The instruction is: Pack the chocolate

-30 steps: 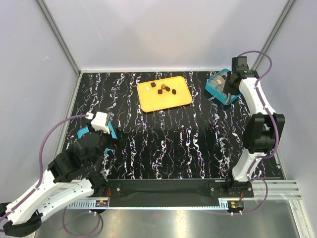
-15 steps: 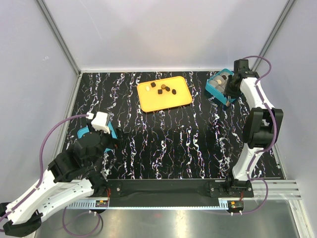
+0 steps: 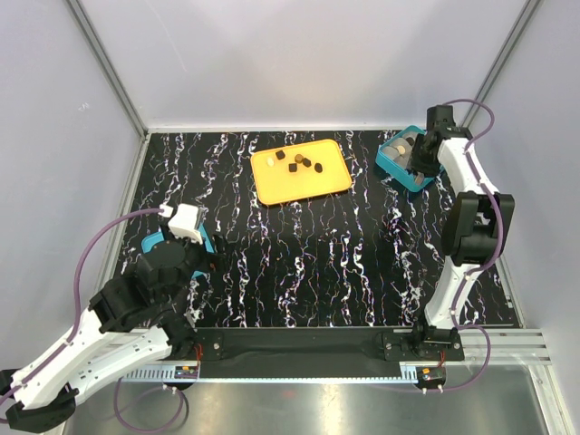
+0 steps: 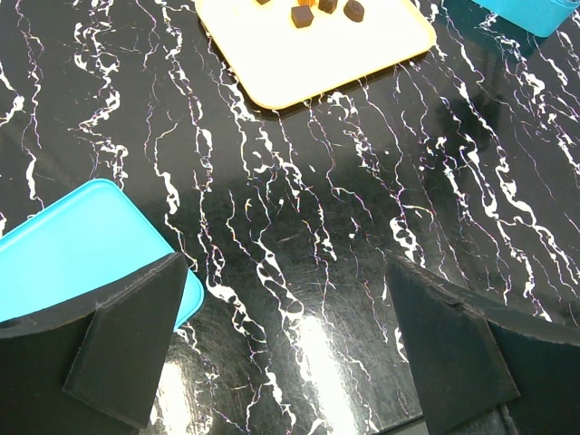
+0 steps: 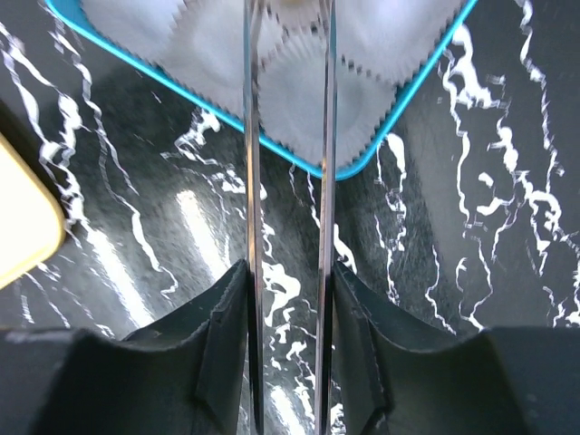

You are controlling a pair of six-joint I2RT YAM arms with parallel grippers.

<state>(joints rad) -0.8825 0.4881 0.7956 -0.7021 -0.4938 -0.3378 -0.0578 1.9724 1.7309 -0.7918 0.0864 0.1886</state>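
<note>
While my right gripper (image 5: 289,54) edged further over the teal box (image 3: 391,164), its thin fingers stood narrowly apart. I couldn't tell whether they held anything, but it was likely a drop-off. Most chocolate (image 3: 306,163) waited on the orange tray (image 3: 272,186). My left gripper (image 4: 290,353) gaped, empty.

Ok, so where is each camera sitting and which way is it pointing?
Top external: high behind the bases, looking down on the table; left arm and right arm show.
Left wrist: low over the table, facing the orange tray; left pincer open at bottom.
Right wrist: looking down at the teal box; right pincer shows, with long thin blades.
Shared: top and left wrist both show the orange tray.
</note>
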